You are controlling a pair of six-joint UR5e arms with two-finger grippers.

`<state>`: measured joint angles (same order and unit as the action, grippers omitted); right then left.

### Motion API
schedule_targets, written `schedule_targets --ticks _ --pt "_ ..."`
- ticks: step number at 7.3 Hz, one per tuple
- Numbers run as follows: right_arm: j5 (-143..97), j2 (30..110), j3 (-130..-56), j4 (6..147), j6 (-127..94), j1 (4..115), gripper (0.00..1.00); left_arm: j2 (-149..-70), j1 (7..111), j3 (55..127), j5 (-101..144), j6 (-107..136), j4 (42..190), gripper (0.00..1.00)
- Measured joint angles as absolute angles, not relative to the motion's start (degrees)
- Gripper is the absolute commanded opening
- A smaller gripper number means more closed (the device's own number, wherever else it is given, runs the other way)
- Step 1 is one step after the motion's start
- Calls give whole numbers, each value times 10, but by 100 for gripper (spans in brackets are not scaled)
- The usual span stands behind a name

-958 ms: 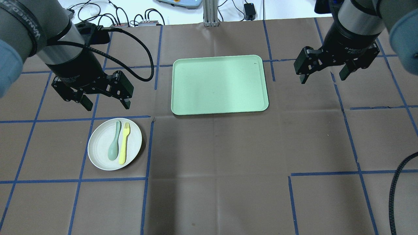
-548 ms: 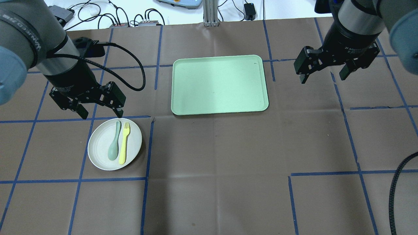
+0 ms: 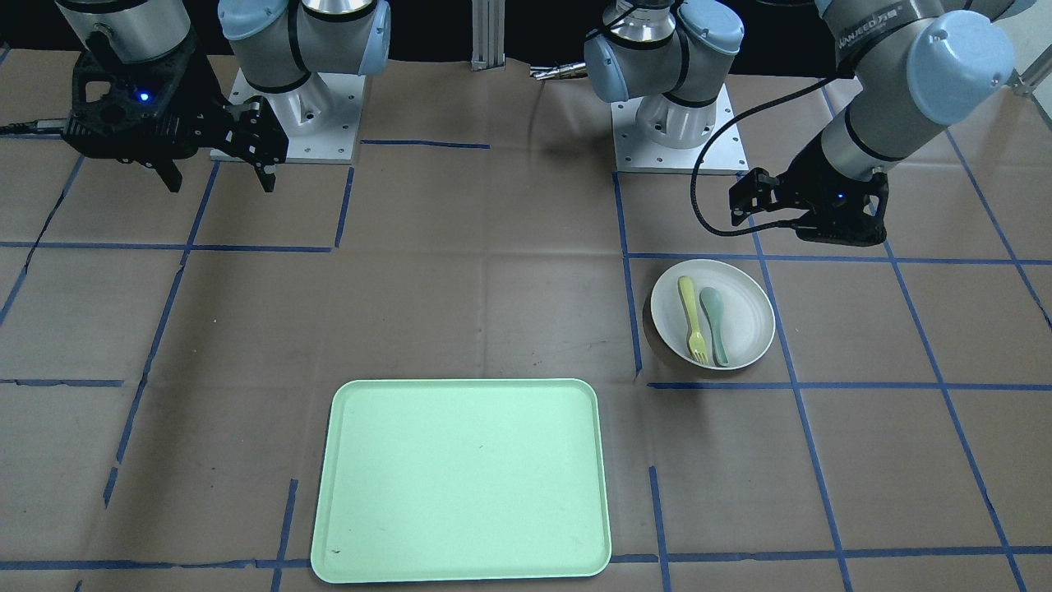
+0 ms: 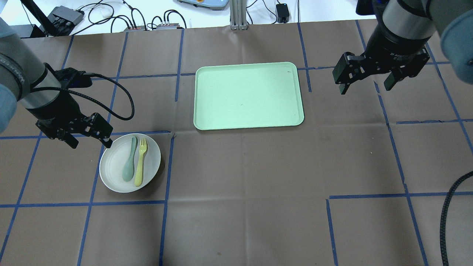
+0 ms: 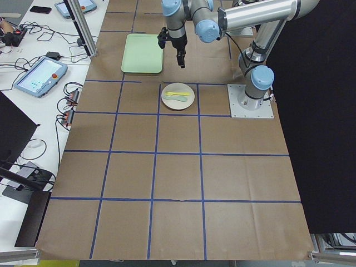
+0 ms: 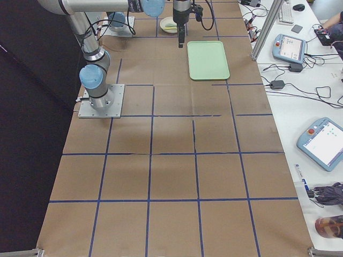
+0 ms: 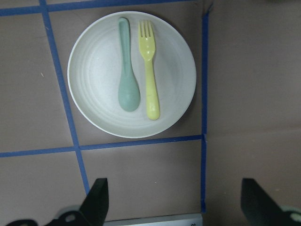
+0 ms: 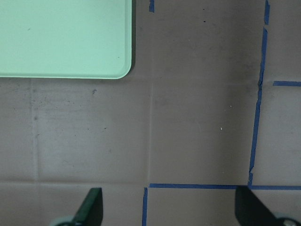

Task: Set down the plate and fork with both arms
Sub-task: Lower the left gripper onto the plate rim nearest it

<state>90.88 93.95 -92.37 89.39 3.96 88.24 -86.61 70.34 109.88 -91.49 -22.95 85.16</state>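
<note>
The left gripper (image 4: 89, 143) hovers just beside the plate (image 4: 112, 168), jaws apart. The plate sits on the tabletop (image 4: 258, 184) with the fork (image 4: 140, 162) and a spoon (image 4: 129, 164) lying side by side on it. The right gripper (image 4: 365, 89), also spread, hangs beside the tray (image 4: 247, 96).

We're in a robotics lab, folks: two arms (image 3: 879, 90) bolted to steel base plates (image 3: 727, 156) on a brown-papered table (image 4: 258, 184) gridded with blue tape (image 4: 125, 203). Teach pendants (image 6: 327, 142) sit alongside, an aluminium post (image 4: 236, 14) behind.
</note>
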Motion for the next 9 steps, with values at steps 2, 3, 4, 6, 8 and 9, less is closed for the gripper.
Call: schedule_targets --ticks 2,3,4,6,8,9 --pt "909 940 -924 894 40 882 100 -908 666 1140 -925 -296 747 100" --pt "909 940 -924 894 40 882 100 -937 646 1146 -925 -333 709 100" --pt "909 940 -924 893 40 882 100 -963 626 1149 -923 -365 684 99" --pt "909 940 -924 893 40 882 100 -1004 605 1152 -912 -418 643 99" --pt "909 940 -924 892 40 882 100 -1037 598 1153 -897 -433 616 91" --pt "909 940 -924 892 40 882 100 -1045 596 1157 -890 -434 613 82"
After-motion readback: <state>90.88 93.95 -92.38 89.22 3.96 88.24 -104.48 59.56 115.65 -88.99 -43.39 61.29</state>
